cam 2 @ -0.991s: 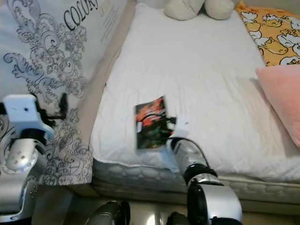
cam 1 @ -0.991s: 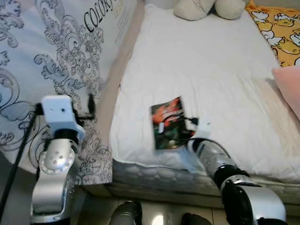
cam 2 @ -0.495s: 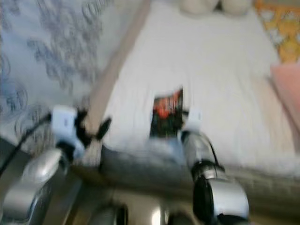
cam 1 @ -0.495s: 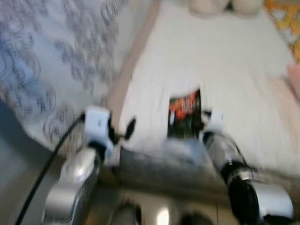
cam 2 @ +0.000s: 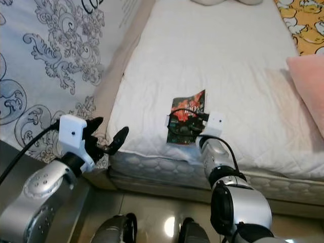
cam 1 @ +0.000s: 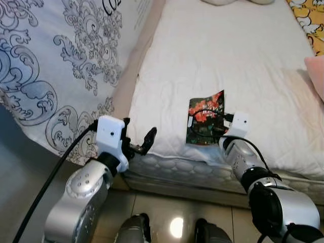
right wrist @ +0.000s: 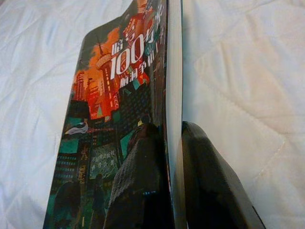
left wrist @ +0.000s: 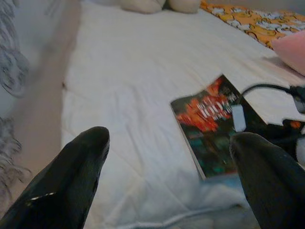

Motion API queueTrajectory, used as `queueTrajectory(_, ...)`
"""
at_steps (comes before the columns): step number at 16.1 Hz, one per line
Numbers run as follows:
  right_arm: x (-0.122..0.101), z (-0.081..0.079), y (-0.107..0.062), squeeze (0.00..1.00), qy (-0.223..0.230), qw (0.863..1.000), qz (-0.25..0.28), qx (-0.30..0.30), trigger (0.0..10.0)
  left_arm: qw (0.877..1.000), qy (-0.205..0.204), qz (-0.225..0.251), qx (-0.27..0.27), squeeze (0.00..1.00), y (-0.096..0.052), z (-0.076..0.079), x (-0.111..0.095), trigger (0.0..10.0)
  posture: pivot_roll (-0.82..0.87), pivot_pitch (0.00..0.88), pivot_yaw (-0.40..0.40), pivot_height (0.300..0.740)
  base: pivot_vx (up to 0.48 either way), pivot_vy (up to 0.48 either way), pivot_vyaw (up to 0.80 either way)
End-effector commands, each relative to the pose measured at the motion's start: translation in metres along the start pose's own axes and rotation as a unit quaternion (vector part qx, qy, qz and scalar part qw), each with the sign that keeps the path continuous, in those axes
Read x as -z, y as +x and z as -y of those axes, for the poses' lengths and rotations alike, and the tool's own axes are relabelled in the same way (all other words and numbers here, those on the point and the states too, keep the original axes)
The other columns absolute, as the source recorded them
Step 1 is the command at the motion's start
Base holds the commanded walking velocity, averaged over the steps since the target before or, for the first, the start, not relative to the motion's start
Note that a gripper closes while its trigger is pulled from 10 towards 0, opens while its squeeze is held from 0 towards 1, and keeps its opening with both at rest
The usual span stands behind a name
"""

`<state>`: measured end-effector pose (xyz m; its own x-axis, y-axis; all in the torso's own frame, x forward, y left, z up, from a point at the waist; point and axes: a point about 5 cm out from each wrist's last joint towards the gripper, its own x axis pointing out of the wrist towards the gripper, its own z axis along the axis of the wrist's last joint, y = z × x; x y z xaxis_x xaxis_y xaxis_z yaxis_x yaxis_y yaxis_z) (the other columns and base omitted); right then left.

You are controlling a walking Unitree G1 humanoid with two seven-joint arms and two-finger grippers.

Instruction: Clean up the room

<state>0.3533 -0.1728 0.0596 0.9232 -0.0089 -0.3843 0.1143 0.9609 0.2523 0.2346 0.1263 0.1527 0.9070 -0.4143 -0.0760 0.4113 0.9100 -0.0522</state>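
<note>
Book [cam 1: 205, 121] on mattress [cam 1: 243, 66] near front edge; patterned bedding [cam 1: 55, 66] left; pillow [cam 1: 316, 76] right.

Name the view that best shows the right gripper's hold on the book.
Right wrist view: both fingers pinch the book edge close up. The eye views show the right gripper small; the left wrist view shows the cover from afar.

I looked down on a white quilted mattress [cam 1: 228, 61], a grey scroll-patterned cover [cam 1: 55, 71] draped along its left side, and glossy tiled floor [cam 1: 172, 228] below reflecting a light.
</note>
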Motion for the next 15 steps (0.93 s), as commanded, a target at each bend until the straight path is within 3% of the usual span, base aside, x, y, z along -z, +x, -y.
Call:
queueTrajectory(1, -0.012, -0.003, 0.002, 0.00, -0.029, 0.999, 0.024, 0.000, 10.0, 1.000, -0.003, 0.014, -0.015, 0.00, -0.001, 0.002, -0.003, 10.0, 0.15, 0.148, 0.049, 0.736, 0.000, 0.000, 0.00)
queueTrajectory(2, -0.017, -0.005, 0.002, 0.00, -0.062, 0.997, 0.040, -0.005, 10.0, 0.998, -0.020, 0.031, -0.051, 0.00, 0.000, -0.002, -0.003, 10.0, 0.14, 0.139, 0.049, 0.736, 0.000, 0.000, 0.00)
queueTrajectory(4, -0.019, -0.006, 0.002, 0.00, -0.055, 0.997, 0.045, -0.006, 10.0, 0.996, -0.014, 0.050, -0.067, 0.00, 0.005, 0.005, -0.006, 10.0, 0.11, 0.128, 0.049, 0.736, 0.450, 0.000, 0.00)
queueTrajectory(9, -0.024, -0.008, 0.003, 0.00, -0.044, 0.998, 0.052, 0.000, 10.0, 0.997, -0.007, 0.062, -0.050, 0.00, 0.009, 0.015, -0.010, 10.0, 0.11, 0.132, 0.055, 0.736, 0.480, 0.000, 0.00)
queueTrajectory(13, -0.020, -0.008, 0.003, 0.00, -0.028, 0.999, 0.039, 0.000, 10.0, 0.997, -0.003, 0.057, -0.060, 0.00, 0.006, 0.015, -0.010, 10.0, 0.13, 0.151, 0.057, 0.736, 0.480, 0.000, 0.00)
queueTrajectory(15, -0.008, -0.018, 0.003, 0.00, -0.026, 0.999, 0.002, -0.038, 10.0, 0.995, 0.009, 0.055, -0.087, 0.00, 0.005, 0.013, -0.009, 10.0, 0.14, 0.159, 0.056, 0.736, 0.480, 0.000, 0.00)
